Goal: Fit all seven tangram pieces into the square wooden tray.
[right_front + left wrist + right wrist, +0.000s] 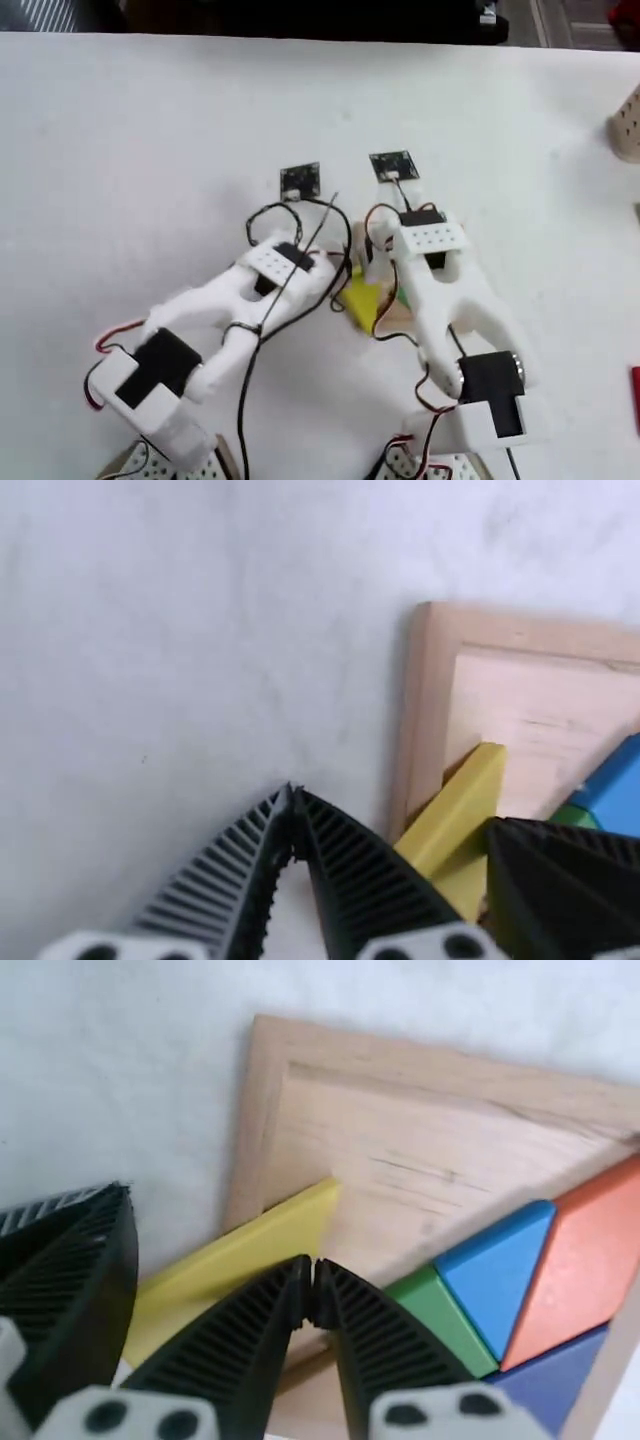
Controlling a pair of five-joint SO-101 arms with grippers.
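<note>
Yellow piece (235,1255) noted tilted across the left rim of the wooden tray (262,1100), one end inside. Judged light, stiff and smooth; best pinched across its thin edges. Left claw (291,795) and right claw (311,1265) closed, empty, just above the desk (150,630) and the tray respectively.

I count two arms, a left arm (230,300) and a right arm (450,290), two small circuit boards (300,181), one wooden tray (262,1120) and five tangram pieces showing: one yellow piece (240,1250), one green piece (435,1315), one light blue piece (495,1265), one orange piece (585,1260), one dark blue piece (555,1390).
</note>
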